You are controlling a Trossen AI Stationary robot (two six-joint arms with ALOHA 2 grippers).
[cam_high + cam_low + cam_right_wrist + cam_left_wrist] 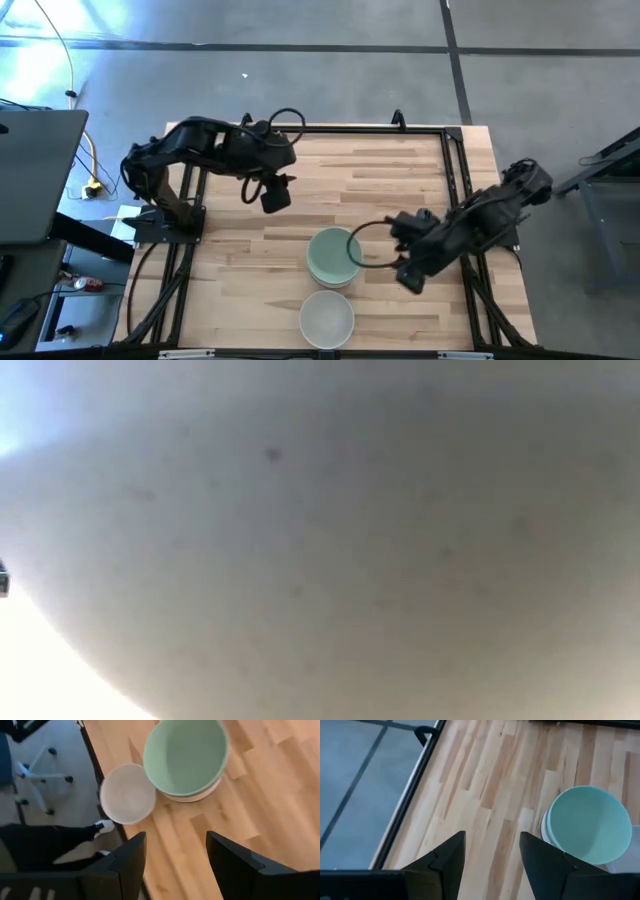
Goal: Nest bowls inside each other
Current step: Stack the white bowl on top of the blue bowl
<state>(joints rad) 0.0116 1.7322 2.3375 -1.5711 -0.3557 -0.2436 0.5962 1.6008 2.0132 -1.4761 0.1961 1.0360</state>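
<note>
White bowl (327, 318) beside mint bowl stack (333, 256), blocking low cam.

One mint bowl (334, 256) stack, one white bowl (327, 317)

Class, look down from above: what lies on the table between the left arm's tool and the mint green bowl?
Nothing: in the high view only bare wooden table separates the left tool from the mint green bowl. The left wrist view shows the same bare boards.

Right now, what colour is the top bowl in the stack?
Pale mint green top bowl, resting on a white one; the right wrist view shows it best.
</note>
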